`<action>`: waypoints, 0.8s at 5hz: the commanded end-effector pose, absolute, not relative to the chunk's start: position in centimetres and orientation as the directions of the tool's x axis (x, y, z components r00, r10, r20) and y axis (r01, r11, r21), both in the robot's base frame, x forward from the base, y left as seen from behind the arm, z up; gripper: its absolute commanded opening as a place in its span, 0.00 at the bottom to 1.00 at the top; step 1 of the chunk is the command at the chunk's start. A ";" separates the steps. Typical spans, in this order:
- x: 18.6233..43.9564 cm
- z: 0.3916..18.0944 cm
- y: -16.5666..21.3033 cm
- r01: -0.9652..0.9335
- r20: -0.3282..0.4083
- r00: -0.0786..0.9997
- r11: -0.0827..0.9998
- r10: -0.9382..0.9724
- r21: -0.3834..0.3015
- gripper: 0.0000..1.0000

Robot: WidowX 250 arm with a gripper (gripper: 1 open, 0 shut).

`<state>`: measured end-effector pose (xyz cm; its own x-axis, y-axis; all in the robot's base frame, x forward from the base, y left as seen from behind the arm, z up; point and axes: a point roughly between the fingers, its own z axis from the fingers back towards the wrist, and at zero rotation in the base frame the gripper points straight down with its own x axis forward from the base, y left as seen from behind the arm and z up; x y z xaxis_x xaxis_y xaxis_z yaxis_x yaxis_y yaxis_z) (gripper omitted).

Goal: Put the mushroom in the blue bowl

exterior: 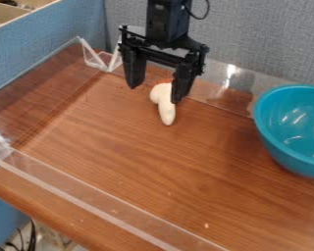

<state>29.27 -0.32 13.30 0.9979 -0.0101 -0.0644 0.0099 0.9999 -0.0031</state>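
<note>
Claw (160,86) open, pointing down, fingers astride the cap end of the mushroom (165,105) lying on the table (133,157), bowl (296,127) well right of claw, nothing visible inside

The mushroom (165,107) is a small cream-white piece, elongated, with a rounded end and a narrower end. It lies flat on the wood surface near the twelve o'clock part of the view, its long axis running from about eleven o'clock to five o'clock; its upper end is partly hidden. The blue bowl (294,127) is large, round, glossy teal, upright and open-topped, at three o'clock, cut off by the frame edge. The two lie well apart.
</note>
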 end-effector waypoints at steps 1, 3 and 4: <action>30.6 12.0 -0.2 0.044 -0.068 0.997 0.999 -0.044 -0.007 1.00; 32.2 6.7 -0.4 0.101 -0.079 0.992 0.995 -0.102 -0.015 1.00; 33.1 6.1 -0.4 0.062 -0.077 0.995 0.998 -0.063 -0.016 1.00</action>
<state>32.02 -0.52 4.35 0.9869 -0.0748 -0.1427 0.0726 0.9972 -0.0204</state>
